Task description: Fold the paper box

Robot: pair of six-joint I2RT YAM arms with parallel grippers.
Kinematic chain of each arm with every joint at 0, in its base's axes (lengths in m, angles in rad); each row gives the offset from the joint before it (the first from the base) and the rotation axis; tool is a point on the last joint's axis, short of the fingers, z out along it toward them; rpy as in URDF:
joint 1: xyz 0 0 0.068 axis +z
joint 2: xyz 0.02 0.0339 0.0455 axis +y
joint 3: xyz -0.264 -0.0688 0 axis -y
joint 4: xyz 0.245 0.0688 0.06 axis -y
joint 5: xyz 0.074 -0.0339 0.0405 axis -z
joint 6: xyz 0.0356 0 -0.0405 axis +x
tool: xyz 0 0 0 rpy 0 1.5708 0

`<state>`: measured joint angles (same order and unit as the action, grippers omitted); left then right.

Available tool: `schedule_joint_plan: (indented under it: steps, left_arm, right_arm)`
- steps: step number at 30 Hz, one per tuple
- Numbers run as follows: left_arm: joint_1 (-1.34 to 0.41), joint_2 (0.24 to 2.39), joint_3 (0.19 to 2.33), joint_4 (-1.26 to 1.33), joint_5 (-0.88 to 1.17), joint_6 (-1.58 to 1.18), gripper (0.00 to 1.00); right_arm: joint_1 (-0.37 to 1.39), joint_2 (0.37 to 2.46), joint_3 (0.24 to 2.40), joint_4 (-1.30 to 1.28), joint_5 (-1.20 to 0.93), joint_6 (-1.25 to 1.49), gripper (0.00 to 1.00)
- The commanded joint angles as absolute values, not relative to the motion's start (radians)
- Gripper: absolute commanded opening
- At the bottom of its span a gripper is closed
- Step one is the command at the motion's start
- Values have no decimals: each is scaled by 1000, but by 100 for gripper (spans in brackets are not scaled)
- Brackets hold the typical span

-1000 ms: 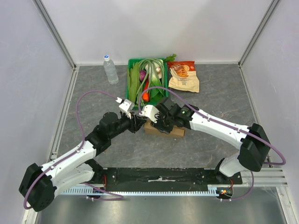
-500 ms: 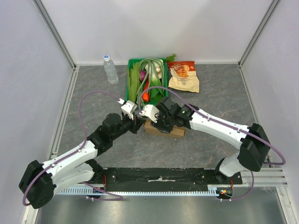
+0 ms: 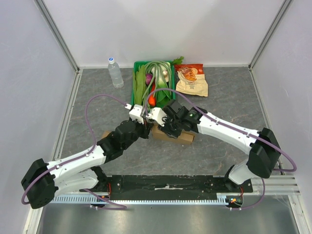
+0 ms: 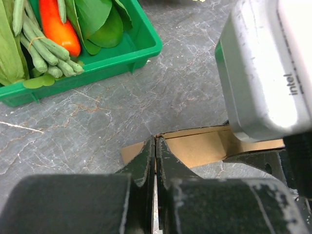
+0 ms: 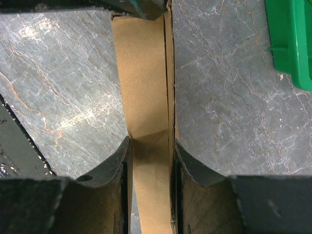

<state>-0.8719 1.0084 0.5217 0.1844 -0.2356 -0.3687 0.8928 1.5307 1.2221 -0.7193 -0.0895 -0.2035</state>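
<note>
The paper box (image 3: 183, 138) lies at the centre of the bench (image 3: 229, 105), at 6 o'clock from the green tray (image 3: 135, 97). The left gripper (image 4: 155, 146) is pinched closed on the box's edge, and the right gripper (image 5: 150, 156) clamps its sides.

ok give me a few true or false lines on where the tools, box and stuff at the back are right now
1. The left tool is pinched shut on an edge of the paper box. True.
2. The right tool hangs clear of the box. False: its fingers sit against both sides of it.
3. The water bottle lies on its side. False: it stands upright, left of the green tray.
4. The green tray holds vegetables. True.
5. The snack bag lies left of the tray. False: it lies to its right.
</note>
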Motion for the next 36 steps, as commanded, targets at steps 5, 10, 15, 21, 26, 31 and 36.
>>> schedule_joint_plan:
  steps: [5,10,15,21,26,31,36]
  left_arm:
    - [-965,1028,508,201,-334,-509,2]
    - [-988,1019,459,252,-360,-468,2]
    - [-996,997,411,282,-376,-446,2]
    - [-1005,1019,377,290,-414,-482,2]
    - [-1011,1046,370,296,-440,-518,2]
    - [-1012,1066,379,285,-451,-528,2]
    - [-1017,1055,399,250,-462,-512,2]
  right_arm:
    - [873,1580,1209,-721,-136,-179,17]
    - [867,1566,1210,-716,-138,-183,18]
    - [858,1557,1201,-701,-135,-178,18]
    - [847,1542,1193,-661,-120,-138,32]
    - [836,1499,1193,-629,-60,-39,61]
    - [834,1412,1221,-689,35,144,83]
    - [737,1209,1220,-877,146,402,94]
